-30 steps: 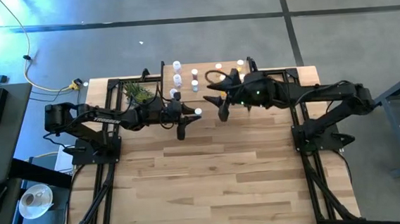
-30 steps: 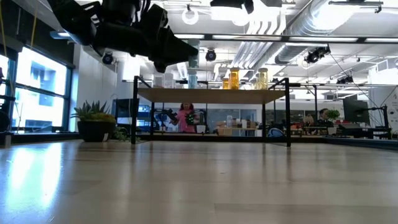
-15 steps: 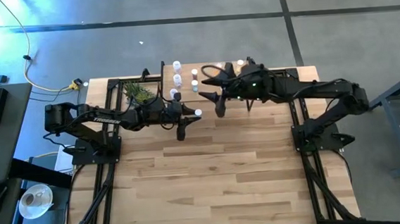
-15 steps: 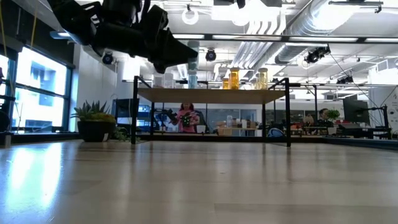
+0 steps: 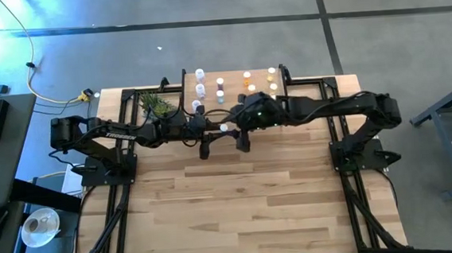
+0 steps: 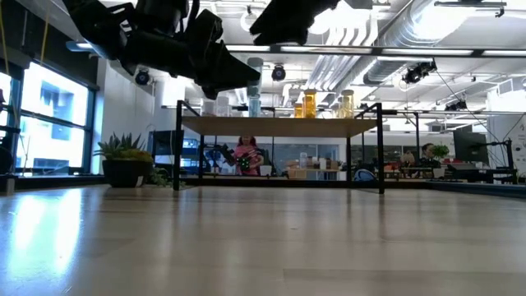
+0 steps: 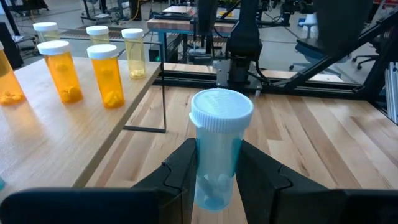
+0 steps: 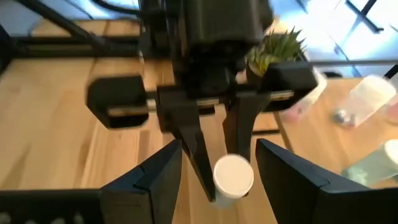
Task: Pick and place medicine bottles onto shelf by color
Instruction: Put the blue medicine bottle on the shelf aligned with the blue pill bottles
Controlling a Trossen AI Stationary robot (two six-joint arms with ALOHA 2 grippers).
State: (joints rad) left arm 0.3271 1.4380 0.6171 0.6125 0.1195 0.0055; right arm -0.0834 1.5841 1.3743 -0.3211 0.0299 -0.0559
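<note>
My left gripper [image 5: 213, 130] is shut on a teal-blue bottle [image 7: 217, 149] with a white cap [image 5: 224, 127]. It holds it in the air in front of the shelf [image 5: 235, 84], a light-wood board on black legs at the table's far edge. My right gripper [image 8: 214, 186] is open. It hovers close to the bottle, one finger on either side of the cap [image 8: 233, 177], without touching it. White, teal, orange and yellow bottles stand on the shelf [image 6: 279, 125]. Orange bottles [image 7: 106, 74] also show in the left wrist view. My left gripper pinches the teal bottle's lower body [image 7: 208, 180] between its two fingers [image 7: 180, 171], below the cap. The fingers come roughly level from the table's left. The bottle stands cap up and is lifted clear of the table.
A small green potted plant [image 5: 157, 106] stands left of the shelf. The two arms meet close together in front of the shelf. The near half of the plank table [image 5: 239, 205] is bare wood.
My right gripper has gone from above the shelf toward the table's left and near edge, up to the bottle in my left gripper. My left gripper and the bottle have kept still.
</note>
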